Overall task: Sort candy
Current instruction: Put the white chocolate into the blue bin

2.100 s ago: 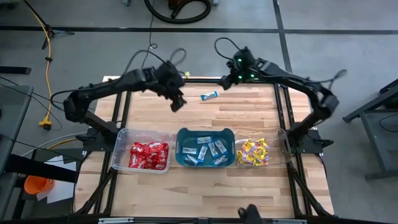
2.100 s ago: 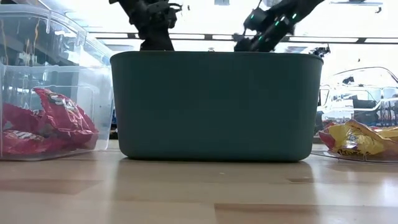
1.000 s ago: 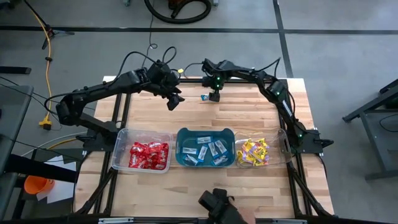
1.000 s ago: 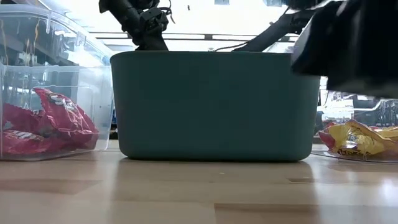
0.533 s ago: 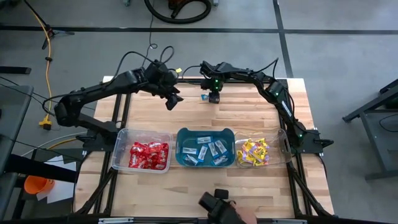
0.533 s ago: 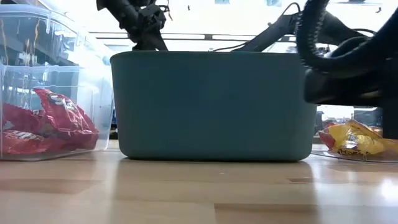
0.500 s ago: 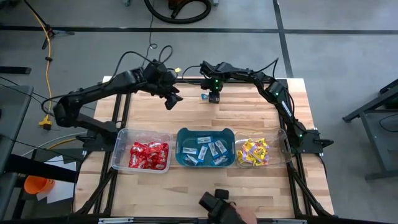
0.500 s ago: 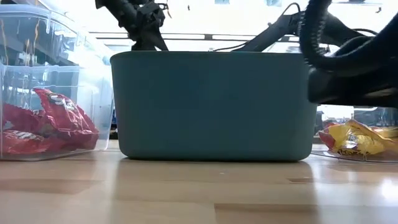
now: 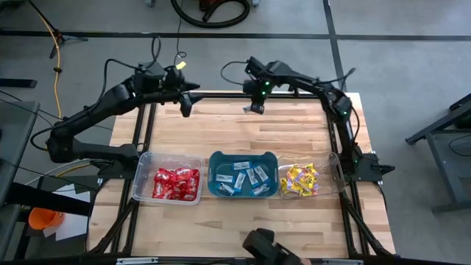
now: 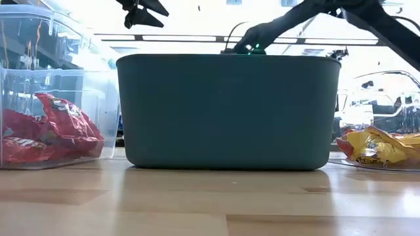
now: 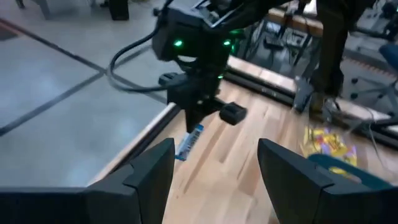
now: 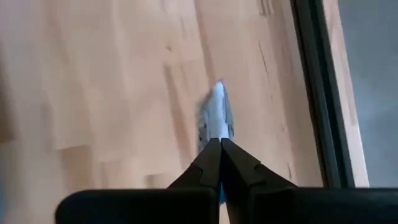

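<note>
Above the far edge of the wooden table (image 9: 243,140), the right gripper (image 9: 255,107) pinches a blue-and-white candy packet (image 11: 189,140) between fingers closed tight on its end, the wrapper hanging below them. The left gripper (image 9: 185,109) hovers near the table's far left corner, its fingers (image 11: 149,171) spread wide and empty. Across the middle of the table, red candy (image 9: 176,183) fills the clear bin (image 9: 141,175), blue-and-white packets (image 9: 243,178) the teal tub (image 9: 243,157), and yellow candy (image 9: 299,179) the right-hand clear bin (image 9: 335,171).
</note>
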`<state>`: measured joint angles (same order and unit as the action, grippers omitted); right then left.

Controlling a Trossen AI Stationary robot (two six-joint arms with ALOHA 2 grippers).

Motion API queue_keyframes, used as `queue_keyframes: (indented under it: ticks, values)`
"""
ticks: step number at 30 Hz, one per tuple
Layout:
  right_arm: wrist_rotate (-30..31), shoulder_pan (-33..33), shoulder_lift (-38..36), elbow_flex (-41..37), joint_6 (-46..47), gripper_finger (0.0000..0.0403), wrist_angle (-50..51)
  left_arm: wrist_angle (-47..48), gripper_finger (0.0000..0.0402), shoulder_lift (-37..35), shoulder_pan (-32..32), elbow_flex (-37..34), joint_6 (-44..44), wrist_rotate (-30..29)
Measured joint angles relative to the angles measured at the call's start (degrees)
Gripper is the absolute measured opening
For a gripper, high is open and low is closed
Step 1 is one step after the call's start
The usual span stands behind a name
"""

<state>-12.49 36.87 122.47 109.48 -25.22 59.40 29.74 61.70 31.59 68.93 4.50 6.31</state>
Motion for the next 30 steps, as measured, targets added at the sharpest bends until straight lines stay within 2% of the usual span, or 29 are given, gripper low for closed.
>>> queue_keyframes:
  ticks: [12, 16, 18, 22, 27, 30]
  values:
    - [-14.5, -5.0, -14.4, 0.1, 0.8, 0.0001, 4.6, -4.1, 0.0218, 1.9, -0.1, 0.0, 2.2, 0.2]
    - [-16.1, -8.6, -16.3, 0.1, 0.5, 0.0001, 7.8, -4.7, 0.0218, 3.1, -0.1, 0.0, 2.4, 1.0]
    - [-14.3, -10.4, -17.1, 0.1, 0.9, 0.0001, 9.1, -4.9, 0.0218, 3.6, -0.1, 0.0, 2.4, 1.1]
    - [-5.6, -12.4, -17.0, -3.2, 4.5, 0.0000, 7.5, -5.8, 0.0218, 4.6, -0.1, 0.0, 2.4, 1.3]
    - [1.9, -10.7, -17.0, -14.4, 12.1, 0.0000, -2.2, -6.0, 0.0218, 5.3, -0.1, 0.0, 2.9, 2.4]
    - [2.9, -7.7, -17.0, -22.1, 15.3, 0.0000, -7.7, -5.9, 0.0218, 5.3, -0.2, 0.0, 2.9, 2.5]
